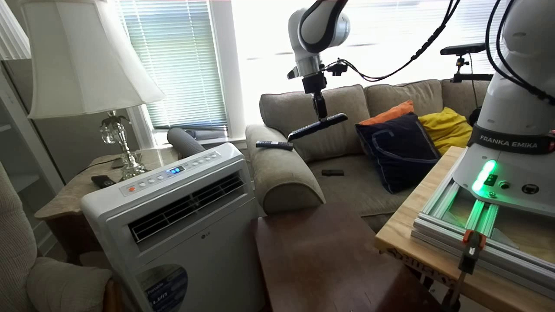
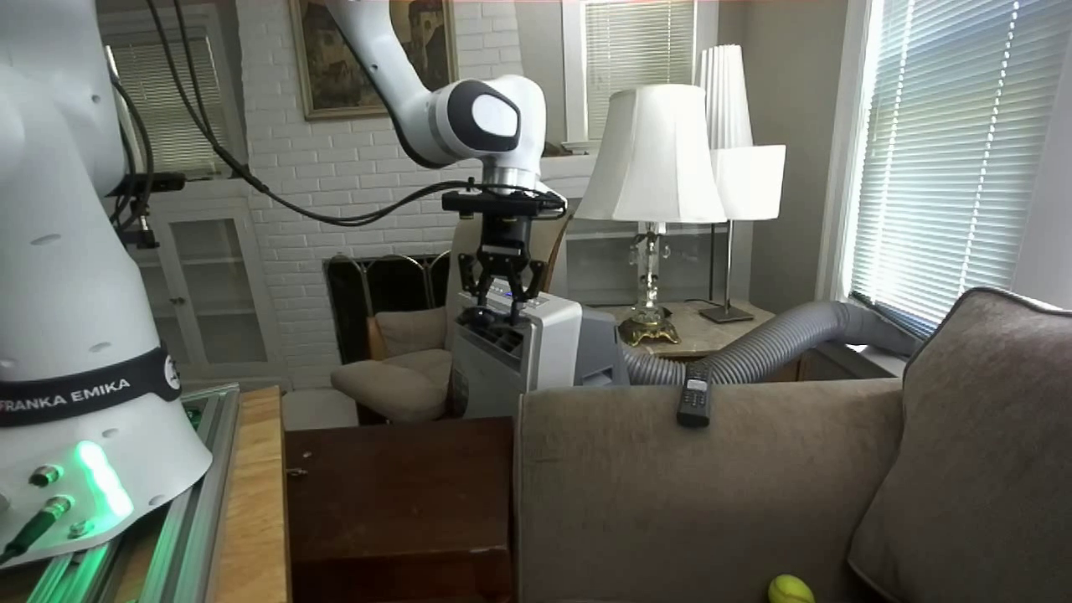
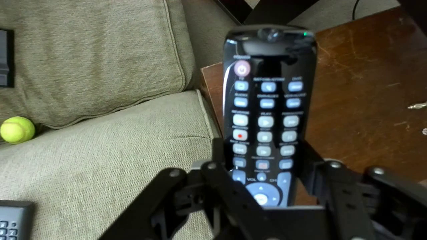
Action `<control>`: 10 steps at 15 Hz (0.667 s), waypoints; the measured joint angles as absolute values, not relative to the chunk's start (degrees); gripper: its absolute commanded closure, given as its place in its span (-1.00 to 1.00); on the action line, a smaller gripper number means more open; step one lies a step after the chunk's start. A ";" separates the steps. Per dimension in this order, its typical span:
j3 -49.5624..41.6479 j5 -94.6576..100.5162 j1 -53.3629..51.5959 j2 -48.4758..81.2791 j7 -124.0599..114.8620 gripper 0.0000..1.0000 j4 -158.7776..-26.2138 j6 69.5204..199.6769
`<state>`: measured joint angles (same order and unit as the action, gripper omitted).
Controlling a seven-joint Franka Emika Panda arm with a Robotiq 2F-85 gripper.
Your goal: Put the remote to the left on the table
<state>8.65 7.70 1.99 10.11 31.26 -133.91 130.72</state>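
The remote (image 3: 267,110) is a long black bar with several rows of pale buttons. My gripper (image 3: 262,151) is shut on its sides, and its lower end is hidden behind the gripper. In an exterior view the remote (image 1: 303,129) hangs tilted in the air under the gripper (image 1: 321,118), above the sofa. In another exterior view the gripper (image 2: 497,316) shows in front of the white unit, with the remote (image 2: 477,316) seen nearly end-on. The dark brown table (image 1: 316,260) stands lower, beside the sofa arm. It also shows in the wrist view (image 3: 360,96).
A grey handset (image 1: 274,145) lies on the sofa arm (image 1: 277,173). A dark flat object (image 1: 332,172) lies on the sofa seat. A white air-conditioner (image 1: 217,242) stands beside the table. The wooden bench (image 1: 403,216) carries the robot base. A tennis ball (image 3: 17,130) rests on the sofa.
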 measured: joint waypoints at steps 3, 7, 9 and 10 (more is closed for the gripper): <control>8.35 7.70 1.84 10.15 31.26 0.43 -133.90 130.72; 7.87 10.27 -0.23 11.90 28.47 0.43 -135.35 134.82; 7.84 13.81 -2.79 15.48 23.13 0.43 -137.11 141.27; 7.79 15.68 -4.37 17.68 19.94 0.43 -138.02 144.54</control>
<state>7.79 15.68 -4.37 17.68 19.94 -138.02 144.54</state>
